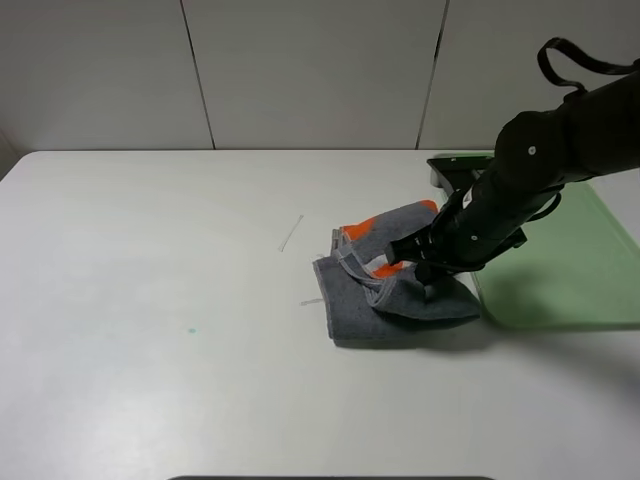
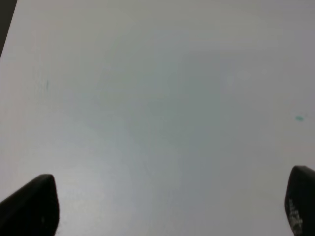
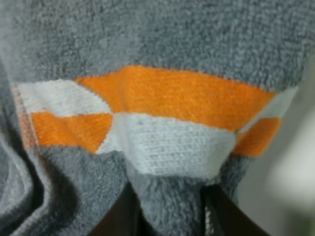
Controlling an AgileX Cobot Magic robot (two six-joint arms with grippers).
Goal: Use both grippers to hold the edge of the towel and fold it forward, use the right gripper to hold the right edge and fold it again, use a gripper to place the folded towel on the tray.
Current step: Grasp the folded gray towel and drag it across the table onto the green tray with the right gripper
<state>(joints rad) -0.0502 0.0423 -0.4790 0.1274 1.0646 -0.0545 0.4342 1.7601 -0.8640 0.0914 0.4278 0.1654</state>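
Looking down from the high camera, you see the towel [image 1: 395,300] bunched in folds on the white table [image 1: 150,300], just beside the near left edge of the pale green tray [image 1: 580,260]. Your right gripper [image 1: 425,268] is buried in its upper folds, near the orange band. The left arm is not in this view.

From the left wrist camera, you see only bare table, with the left gripper [image 2: 172,206] showing two black fingertips [image 2: 34,206] at opposite corners, spread wide and holding nothing.

From the right wrist camera, terry cloth fills the picture: the towel [image 3: 157,39] with its orange band and pale stripe, and a grey fold pinched between the narrowed right gripper [image 3: 170,209].

Expect the cloth to be light, soft and floppy; layers will likely sag or slip apart. You would do best gripping all layers together at a folded edge.
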